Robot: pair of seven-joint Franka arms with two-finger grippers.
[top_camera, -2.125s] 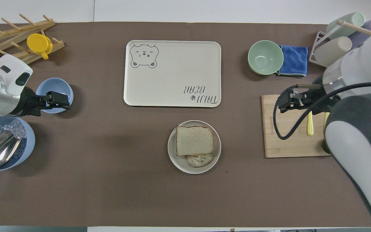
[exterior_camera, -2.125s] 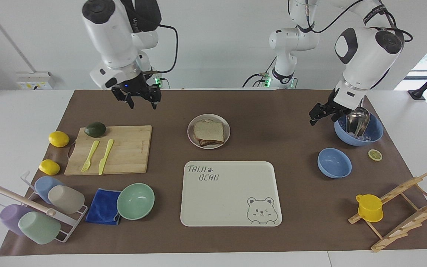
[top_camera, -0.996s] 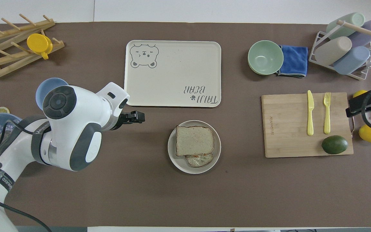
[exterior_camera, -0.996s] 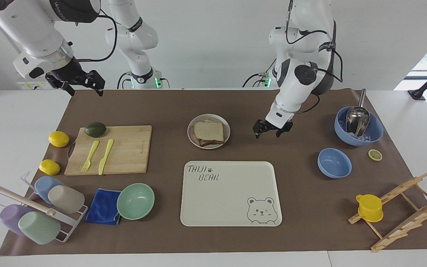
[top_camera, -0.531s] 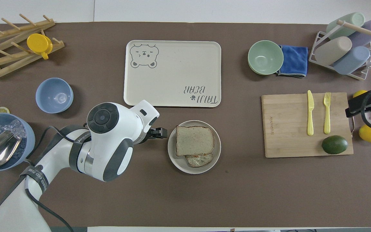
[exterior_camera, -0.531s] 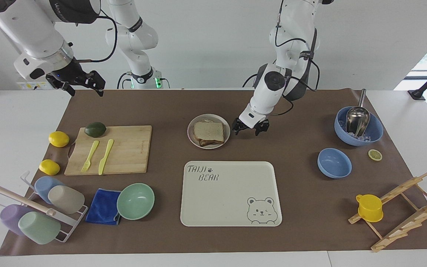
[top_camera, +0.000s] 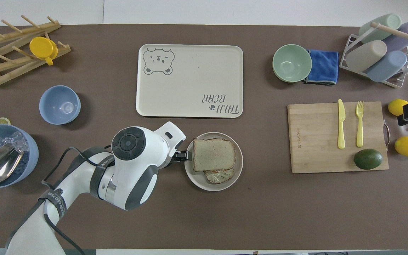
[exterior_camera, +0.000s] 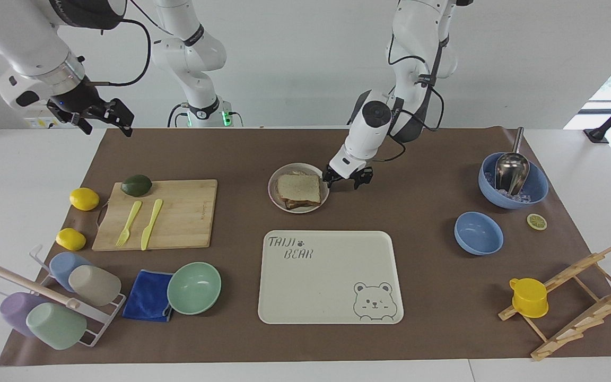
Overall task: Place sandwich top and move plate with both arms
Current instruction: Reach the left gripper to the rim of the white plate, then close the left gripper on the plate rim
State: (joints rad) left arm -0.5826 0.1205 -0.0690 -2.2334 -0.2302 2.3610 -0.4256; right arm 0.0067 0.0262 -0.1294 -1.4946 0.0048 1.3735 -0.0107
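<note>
Sandwich top (exterior_camera: 298, 187) lies on the one plate (exterior_camera: 323, 197), nearer the robots than the tray (exterior_camera: 330, 276). Left gripper (exterior_camera: 346, 179), fingers apart, is low just beside the plate's rim; right gripper (exterior_camera: 97, 117), fingers apart, waits raised over the table's edge at the right arm's end.

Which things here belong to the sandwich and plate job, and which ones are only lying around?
Job:
- sandwich top, on the sandwich
- plate
- left pincer, at the plate's rim
- right pincer, waiting over the table's edge

Lying about:
- bear tray
- cutting board
- green bowl
- blue bowls
</note>
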